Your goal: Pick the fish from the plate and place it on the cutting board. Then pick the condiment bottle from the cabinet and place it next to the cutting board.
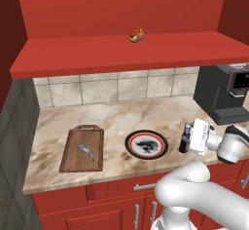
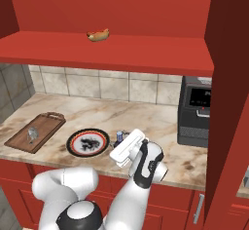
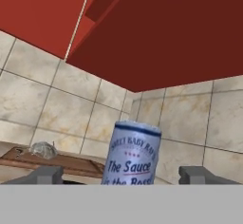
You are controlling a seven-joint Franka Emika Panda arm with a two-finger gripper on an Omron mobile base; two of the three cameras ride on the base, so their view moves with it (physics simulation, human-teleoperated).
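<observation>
The condiment bottle [image 3: 130,155], dark with a light blue cap and a white sauce label, stands upright on the counter just right of the plate [image 1: 147,144]. My gripper [image 3: 121,174] is open around it, and its fingertips [image 3: 45,174] stand clear of the bottle on both sides. From the left base view the bottle [image 1: 185,140] sits at the tip of my gripper [image 1: 187,134]. The small grey fish [image 1: 86,151] lies on the brown cutting board [image 1: 73,156], left of the plate. The cabinet [image 1: 121,53] spans the wall above the counter.
A small hot dog [image 1: 136,35] lies on the cabinet shelf. A black coffee machine [image 1: 226,95] stands at the right end of the marble counter [image 1: 121,114]. Tiled wall runs behind. The counter's front edge is close to the plate and the board.
</observation>
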